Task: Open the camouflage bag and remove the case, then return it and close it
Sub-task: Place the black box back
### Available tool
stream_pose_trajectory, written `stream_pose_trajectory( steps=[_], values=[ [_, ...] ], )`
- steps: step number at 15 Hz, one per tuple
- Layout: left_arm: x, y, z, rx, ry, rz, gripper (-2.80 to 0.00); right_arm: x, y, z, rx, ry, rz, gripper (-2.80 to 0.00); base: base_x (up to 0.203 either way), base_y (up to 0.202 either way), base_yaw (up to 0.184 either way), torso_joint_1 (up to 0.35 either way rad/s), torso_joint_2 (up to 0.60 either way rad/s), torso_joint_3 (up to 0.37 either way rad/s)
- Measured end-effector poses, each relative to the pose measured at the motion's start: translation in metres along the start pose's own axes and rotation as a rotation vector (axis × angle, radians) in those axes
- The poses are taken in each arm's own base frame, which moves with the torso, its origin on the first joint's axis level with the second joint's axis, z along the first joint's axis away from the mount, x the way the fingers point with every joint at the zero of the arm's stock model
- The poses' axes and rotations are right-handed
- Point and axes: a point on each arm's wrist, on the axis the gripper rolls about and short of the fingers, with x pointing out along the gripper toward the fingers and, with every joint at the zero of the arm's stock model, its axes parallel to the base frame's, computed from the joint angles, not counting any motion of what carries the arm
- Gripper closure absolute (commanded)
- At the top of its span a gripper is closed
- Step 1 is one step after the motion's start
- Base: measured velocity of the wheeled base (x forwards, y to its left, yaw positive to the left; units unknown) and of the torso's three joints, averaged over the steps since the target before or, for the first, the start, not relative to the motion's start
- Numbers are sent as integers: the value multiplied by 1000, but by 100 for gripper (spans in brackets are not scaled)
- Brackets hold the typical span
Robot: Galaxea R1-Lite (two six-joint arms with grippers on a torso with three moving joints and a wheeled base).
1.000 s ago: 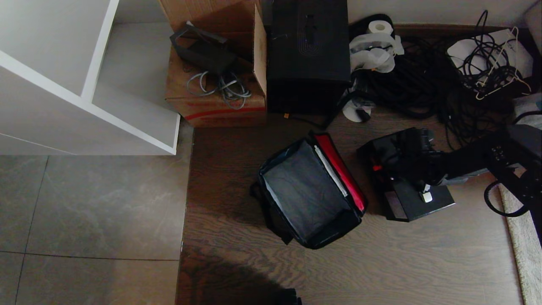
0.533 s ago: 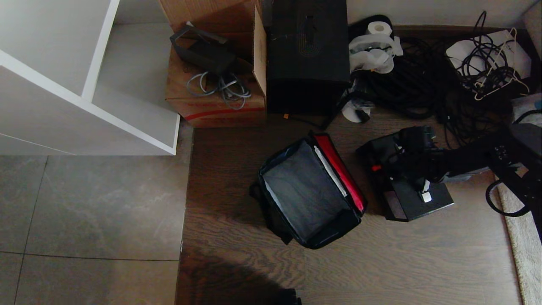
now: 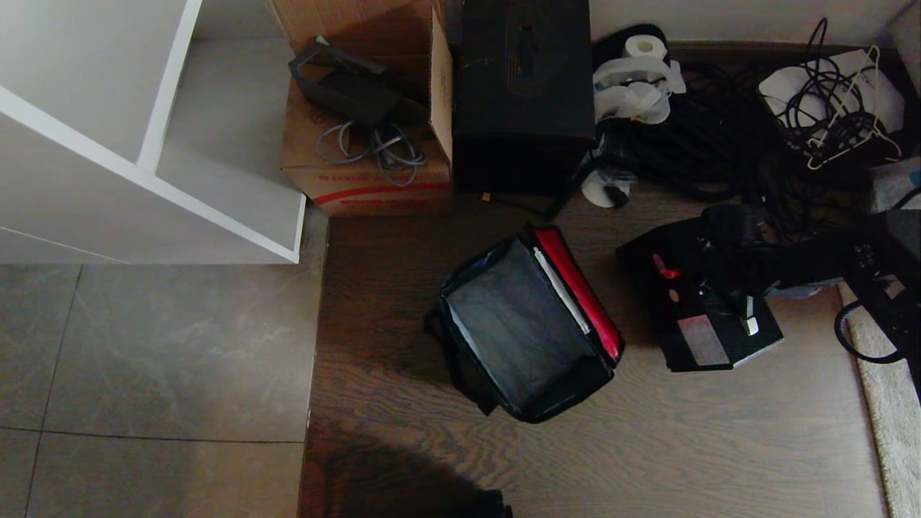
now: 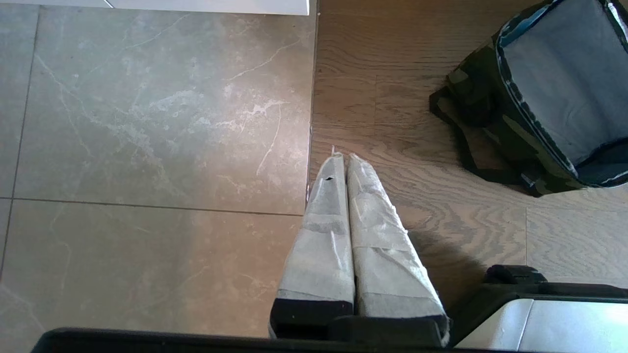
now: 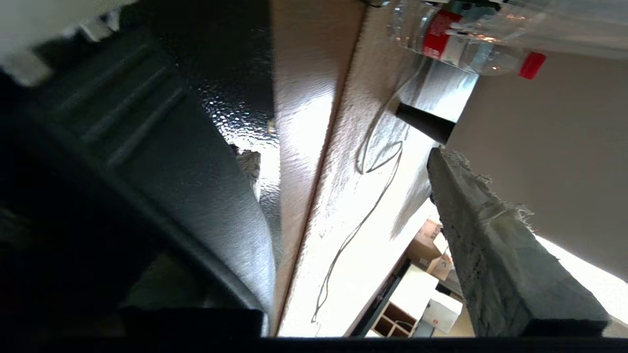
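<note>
We see the boxy green-black-tan camouflage bag (image 3: pixel 529 327) standing open on the wood floor (image 3: pixel 432 460), its red lid lining folded back. The black rectangular hard case (image 3: pixel 694 302) lies just beside it on the floor. Our right gripper (image 3: pixel 741 306) sits over the case with fingers apart; our left gripper (image 4: pixel 342 159) hangs well above the floor, fingers pressed together.

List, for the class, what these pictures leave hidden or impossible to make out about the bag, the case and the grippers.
- Head view: the right gripper over the case is dark against it; any contact is unclear.
- Head view: the camouflage bag walls hide its outer sides and zipper.
- Right wrist view: the case shows only at the left of the frame, its handle unseen.
- Left wrist view: the frame edge crops the bag; the left gripper is absent from the head view.
</note>
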Motion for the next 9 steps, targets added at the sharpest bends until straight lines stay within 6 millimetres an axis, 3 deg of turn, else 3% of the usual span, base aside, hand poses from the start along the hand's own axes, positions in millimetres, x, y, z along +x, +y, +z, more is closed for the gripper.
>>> stream_pose_trajectory(
  steps=[9],
  values=[
    [0,0,0,0,0,0,0,25,-4,-2,-36,15,-32,-280,0,0,0,0,0,0]
  ],
)
